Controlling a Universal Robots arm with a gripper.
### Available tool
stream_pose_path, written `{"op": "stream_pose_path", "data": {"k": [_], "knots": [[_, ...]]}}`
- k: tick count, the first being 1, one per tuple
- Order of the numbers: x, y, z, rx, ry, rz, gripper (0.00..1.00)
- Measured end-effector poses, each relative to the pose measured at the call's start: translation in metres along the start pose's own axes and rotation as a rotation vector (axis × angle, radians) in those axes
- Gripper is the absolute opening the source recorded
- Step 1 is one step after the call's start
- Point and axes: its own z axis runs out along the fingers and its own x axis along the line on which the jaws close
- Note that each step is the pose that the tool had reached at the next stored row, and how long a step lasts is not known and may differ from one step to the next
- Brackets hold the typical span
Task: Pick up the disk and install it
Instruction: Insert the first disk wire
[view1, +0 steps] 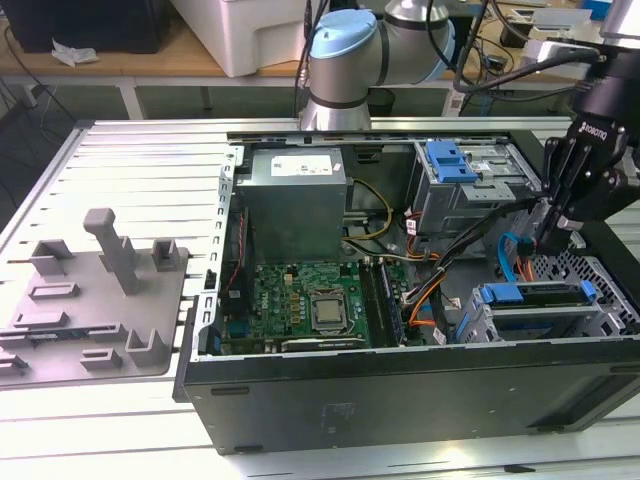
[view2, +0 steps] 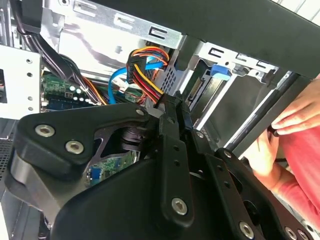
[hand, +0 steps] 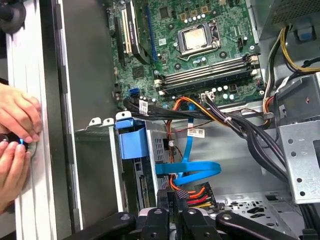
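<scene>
**Disk** (view1: 540, 296): stands on edge in the metal drive cage (view1: 480, 325) at the front corner of the open computer case (view1: 400, 390), toward the exterior view's lower right. Its long axis runs across that view from left to right, with the blue carrier frame showing at both ends. A narrow edge is turned up. The cage walls cover its sides and underside, and its label cannot be made out.

**Arm**: comes in from the far side of the table, with a blue-capped joint (view1: 345, 40) behind the case. The black gripper (view1: 548, 235) hangs over the case at the exterior view's right. It points down into the gap between the upper drive cage (view1: 465, 195) and the disk's cage, apart from the disk.

**Gripper state**: its tip (hand: 176, 196) sits at a black power connector with red, yellow and orange wires (hand: 195, 192), which also shows in the second wrist view (view2: 145, 65). The gripper is nearly closed and most likely has hold of the connector.

**Nearby**: a flat blue data cable (hand: 192, 170) loops above the connector, and the motherboard (view1: 310, 300) and the grey power-supply box (view1: 295, 200) lie further in.

**Person**: two hands (hand: 17, 120) hold a small thing beyond the case's outer edge, cut off by the edge of the first wrist view.
</scene>
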Motion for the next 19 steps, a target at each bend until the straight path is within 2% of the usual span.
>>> {"op": "stream_pose_path", "data": {"k": [7,8,10,13,17,19], "knots": [[0.0098,0.0,0.0031,0.0029,-0.0448,-0.01,0.17],[0.0115,0.0001,0.0036,0.0034,-0.0548,-0.012,0.17],[0.013,0.0001,0.0041,0.004,-0.0701,-0.015,0.17],[0.0151,0.0,0.0047,0.0051,-0.099,-0.02,0.17],[0.0179,0.0,0.0055,0.006,-0.1296,-0.026,0.17],[0.02,0.0003,0.0058,0.0064,-0.1416,-0.029,0.17]]}}
